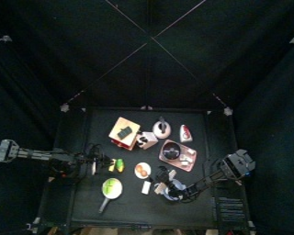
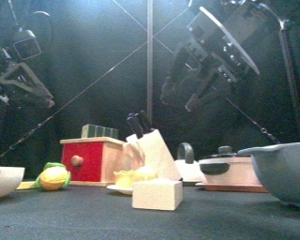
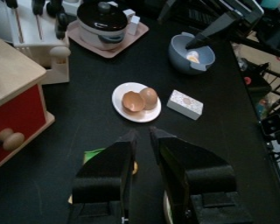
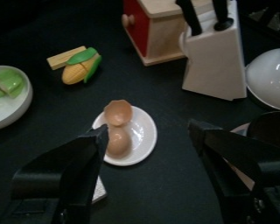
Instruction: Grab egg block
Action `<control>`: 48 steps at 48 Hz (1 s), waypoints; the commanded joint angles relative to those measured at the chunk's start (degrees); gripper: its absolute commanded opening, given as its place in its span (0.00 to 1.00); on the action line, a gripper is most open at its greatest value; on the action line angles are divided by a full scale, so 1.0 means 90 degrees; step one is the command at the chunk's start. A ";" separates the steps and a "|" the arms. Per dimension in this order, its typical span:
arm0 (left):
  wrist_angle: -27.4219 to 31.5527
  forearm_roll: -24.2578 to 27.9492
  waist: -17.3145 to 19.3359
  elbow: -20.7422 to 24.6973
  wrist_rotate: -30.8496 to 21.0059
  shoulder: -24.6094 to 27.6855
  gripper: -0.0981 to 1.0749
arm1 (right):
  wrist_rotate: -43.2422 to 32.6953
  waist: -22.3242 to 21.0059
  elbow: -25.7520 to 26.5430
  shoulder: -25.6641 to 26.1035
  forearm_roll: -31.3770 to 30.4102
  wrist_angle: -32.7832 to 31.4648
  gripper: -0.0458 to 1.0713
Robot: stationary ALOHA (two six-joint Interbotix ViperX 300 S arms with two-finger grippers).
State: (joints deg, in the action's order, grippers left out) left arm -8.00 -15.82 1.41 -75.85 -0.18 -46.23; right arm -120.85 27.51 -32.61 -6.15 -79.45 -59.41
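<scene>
The egg block (image 1: 142,170) is a brown egg in two halves on a small white plate near the table's front middle. It also shows in the left wrist view (image 3: 137,101) and the right wrist view (image 4: 116,131). In the front view a white cube partly hides it. My right gripper (image 1: 173,188) is open and empty; its jaws stand wide apart just short of the plate (image 4: 149,140). My left gripper (image 1: 100,165) is slightly open and empty (image 3: 143,144), pointing at the plate from the left, a short way off.
A white cube (image 1: 144,186) (image 2: 157,194) lies in front of the plate. Corn (image 1: 117,165) and a bowl of greens (image 1: 111,188) lie to the left. Behind stand a red box (image 1: 122,131), knife block (image 1: 143,139), kettle (image 1: 164,128) and pot (image 1: 175,151); a grey bowl (image 1: 186,162) stands to the right.
</scene>
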 commanded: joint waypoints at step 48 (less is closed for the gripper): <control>0.3916 -0.0459 0.1143 0.3008 -0.0049 0.1270 0.63 | -0.1367 -0.1260 -0.2559 0.3613 -0.0918 0.0479 0.95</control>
State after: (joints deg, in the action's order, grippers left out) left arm 24.52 -20.48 11.60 -52.29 -0.44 -37.09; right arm -133.07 16.44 -55.46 23.91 -86.22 -55.28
